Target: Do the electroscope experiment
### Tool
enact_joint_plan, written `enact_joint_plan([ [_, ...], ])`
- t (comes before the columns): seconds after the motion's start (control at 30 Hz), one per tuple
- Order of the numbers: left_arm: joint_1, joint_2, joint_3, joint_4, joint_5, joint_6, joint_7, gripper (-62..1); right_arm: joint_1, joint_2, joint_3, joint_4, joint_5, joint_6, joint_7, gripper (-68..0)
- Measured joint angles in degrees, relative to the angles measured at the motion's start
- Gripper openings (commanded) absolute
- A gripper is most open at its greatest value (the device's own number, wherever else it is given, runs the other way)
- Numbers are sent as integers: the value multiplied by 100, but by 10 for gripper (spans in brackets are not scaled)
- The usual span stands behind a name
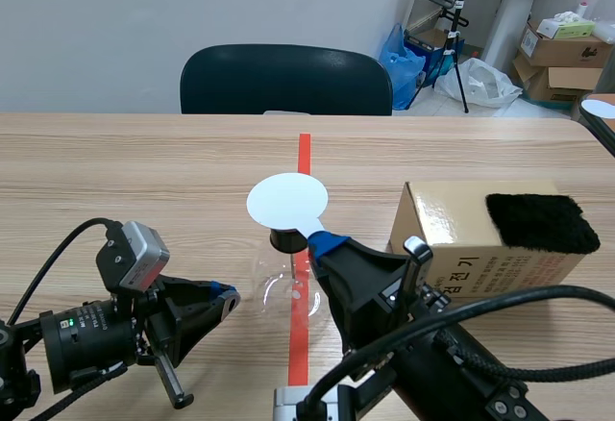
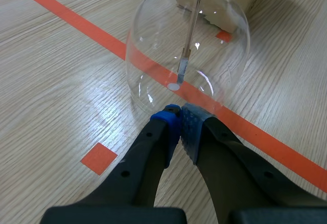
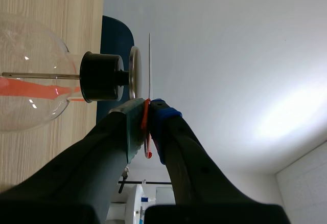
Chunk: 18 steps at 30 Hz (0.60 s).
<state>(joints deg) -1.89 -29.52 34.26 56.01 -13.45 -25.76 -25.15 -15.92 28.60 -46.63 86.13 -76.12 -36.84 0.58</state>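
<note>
Electroscope (image 1: 284,291) stands upright on the orange tape line at table centre, long axis vertical. Clear round glass flask, black stopper (image 3: 102,76), round metal cap plate (image 3: 134,73) on top. The thin rod (image 2: 191,24) hanging inside shows best in the left wrist view. Right gripper (image 3: 147,112) is pinched on the stem of a thin flat white disc (image 1: 286,201), held level just over the plate; only the right wrist view shows the gap. Left gripper (image 2: 180,119) is closed on nothing, at the flask's 9 o'clock. Cardboard box (image 1: 442,234) with black fuzzy pad (image 1: 540,221) at 3 o'clock.
</note>
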Motion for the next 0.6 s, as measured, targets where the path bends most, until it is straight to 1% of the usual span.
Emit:
enact_joint_plan([
  [0.13,0,0,0,0,0,0,0,-578,0,0,0,0,0,0,-144,-665],
  [0.3,0,0,0,0,0,0,-2,-578,0,0,0,0,2,0,-614,-665],
  [0.6,0,-2,0,0,0,0,-2,-578,0,0,0,0,4,0,-1864,-665],
])
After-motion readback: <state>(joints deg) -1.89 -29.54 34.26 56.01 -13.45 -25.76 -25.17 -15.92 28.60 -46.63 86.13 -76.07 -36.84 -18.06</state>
